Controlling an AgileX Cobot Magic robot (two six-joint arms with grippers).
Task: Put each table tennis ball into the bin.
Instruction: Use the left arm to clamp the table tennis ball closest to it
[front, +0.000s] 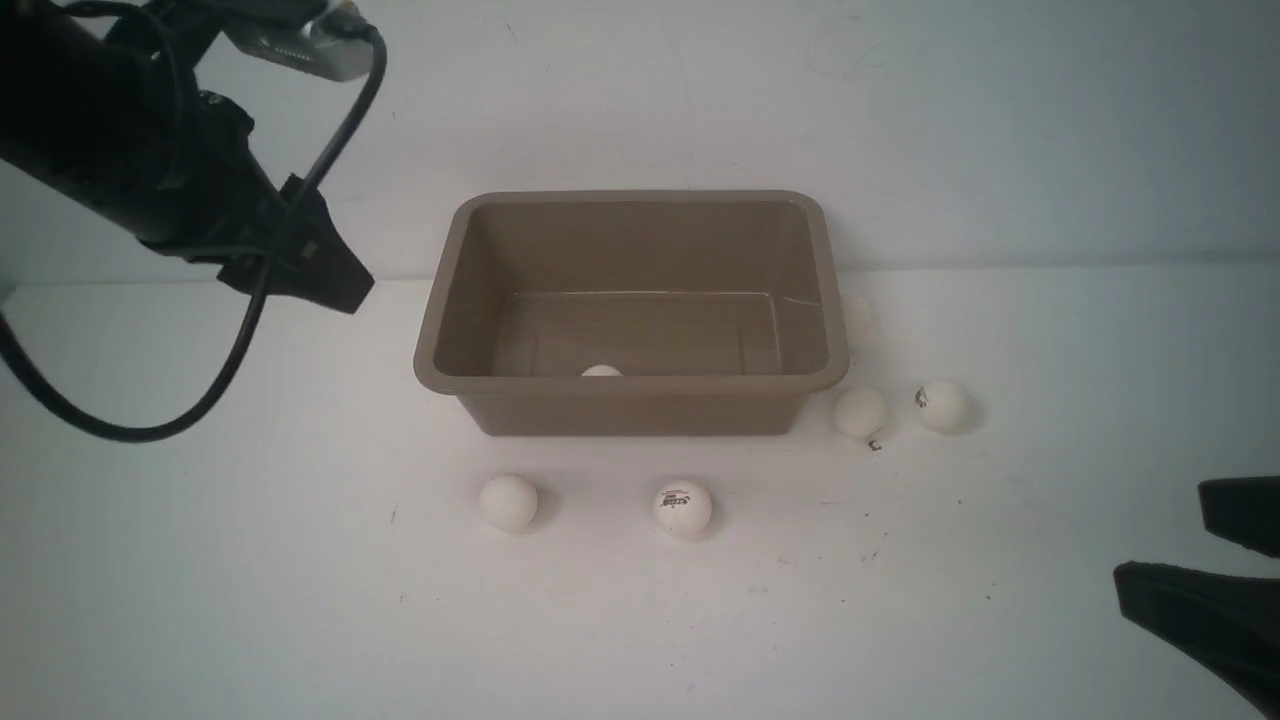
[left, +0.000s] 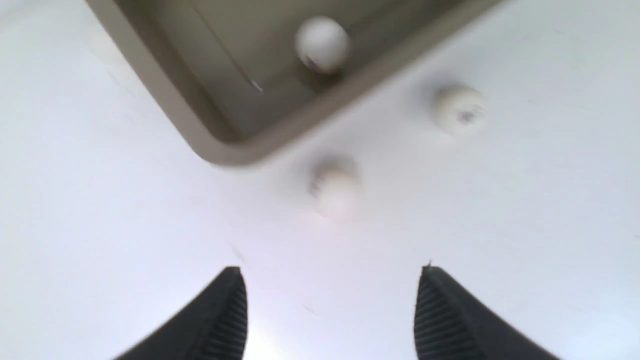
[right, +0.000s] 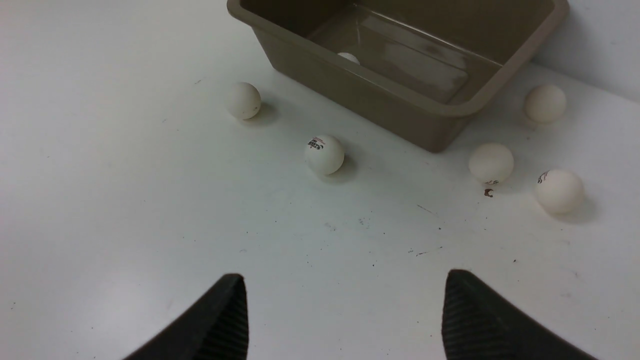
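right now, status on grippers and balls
Left gripper open, empty. Right gripper open, empty. One ball in the bin, five balls loose on the table. Nothing blocks the bin.

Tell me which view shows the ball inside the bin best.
The left wrist view: it looks down into the bin, so the ball shows whole, though slightly blurred. The front and right wrist views catch only the ball's top, peeking over the bin's near rim.
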